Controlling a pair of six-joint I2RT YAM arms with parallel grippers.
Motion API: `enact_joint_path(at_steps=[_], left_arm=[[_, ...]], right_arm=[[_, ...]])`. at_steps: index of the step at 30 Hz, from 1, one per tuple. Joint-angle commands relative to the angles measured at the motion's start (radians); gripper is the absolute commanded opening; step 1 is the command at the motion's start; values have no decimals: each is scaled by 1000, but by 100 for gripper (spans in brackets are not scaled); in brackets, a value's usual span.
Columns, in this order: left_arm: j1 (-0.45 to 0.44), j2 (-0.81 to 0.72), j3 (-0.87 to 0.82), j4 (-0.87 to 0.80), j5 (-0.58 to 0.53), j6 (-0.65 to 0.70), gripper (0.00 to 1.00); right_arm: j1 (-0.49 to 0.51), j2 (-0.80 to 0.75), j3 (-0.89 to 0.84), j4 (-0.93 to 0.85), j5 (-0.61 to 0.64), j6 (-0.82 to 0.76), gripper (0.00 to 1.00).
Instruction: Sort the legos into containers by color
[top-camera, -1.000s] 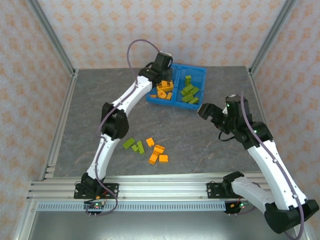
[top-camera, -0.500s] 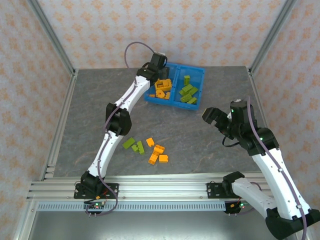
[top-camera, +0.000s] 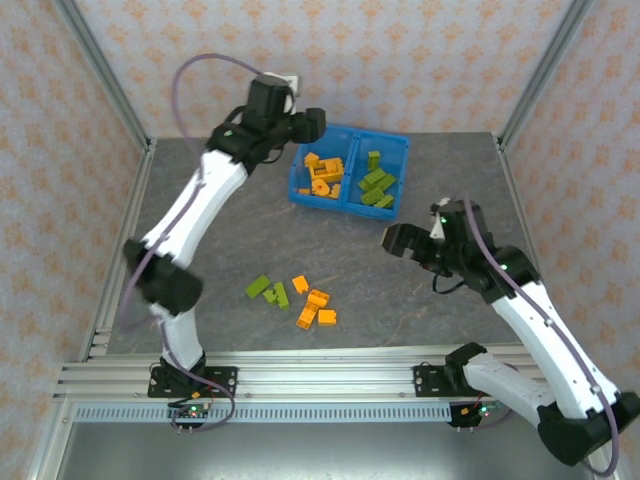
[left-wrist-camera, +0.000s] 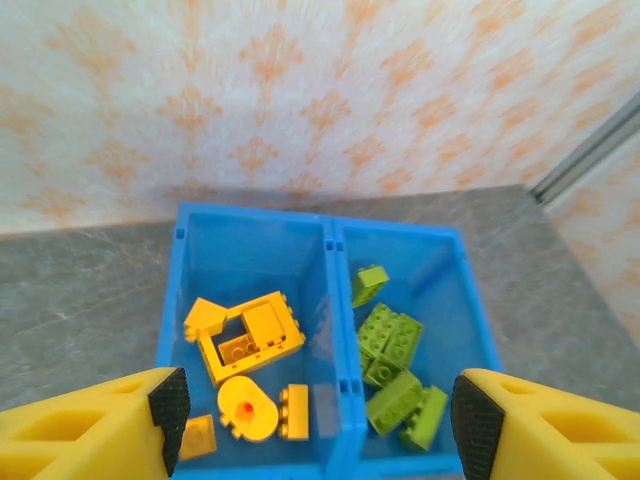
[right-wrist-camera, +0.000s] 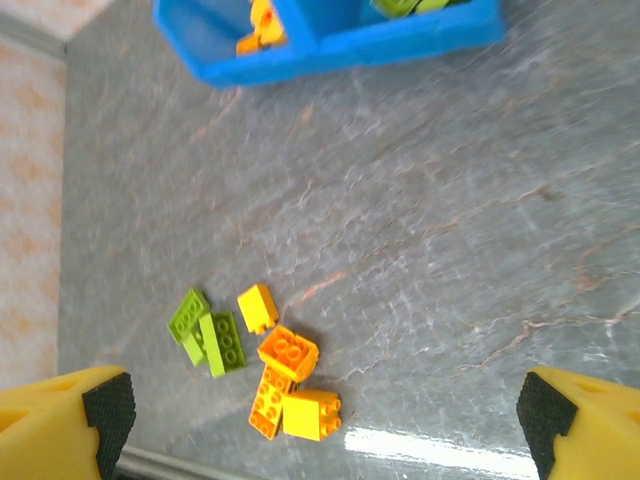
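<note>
Orange legos (top-camera: 322, 172) are filling the bin (top-camera: 335, 204) left half, green legos (top-camera: 378, 182) its right; your mixed cluster (top-camera: 300, 298) is waiting before the bin; left gripper (left-wrist-camera: 318, 412) and right gripper (right-wrist-camera: 322, 412) are gaping, empty.

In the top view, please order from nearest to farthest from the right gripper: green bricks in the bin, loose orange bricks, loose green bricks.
From the right gripper:
1. Green bricks in the bin, right compartment.
2. Loose orange bricks, on the table to its left.
3. Loose green bricks, farther left.

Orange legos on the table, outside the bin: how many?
4, clustered right of the green legos: a small one, a square one, a long one, another square. None looks hidden.
</note>
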Motion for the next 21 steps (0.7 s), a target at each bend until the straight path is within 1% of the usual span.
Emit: enact_joint_path(at_steps=[1,4,7,10,12,14,16,18,21], left_arm=[[-5,-205,-230,-53,-66,11,74],[-6,-407,-484,-87,-94,-39,75],[-10,-577,-723,-121,-89,-141,76],[-17,-706,-915,-155,-70,-233,77],[-21,-769,-1017,-168,-72,-263,77],[-21,-804,-1107,-161,-61,-263,77],[-21,-797,-1167,-139,-34,-247,77],[-21,-754,-1201,-124,-7,-223,77],[-20,-667,-1228,-102,-16,-206,75]], right_arm=[[85,85,21,60,9,-53,99],[141,159,30,124,26,-41,99],[160,218,36,182,16,-22,99],[174,283,62,199,0,-25,99],[179,320,83,192,-4,-34,99],[182,351,100,187,-12,-38,99],[184,369,111,182,-17,-37,99],[187,376,117,175,-20,-37,99],[189,365,113,159,-11,-32,99]])
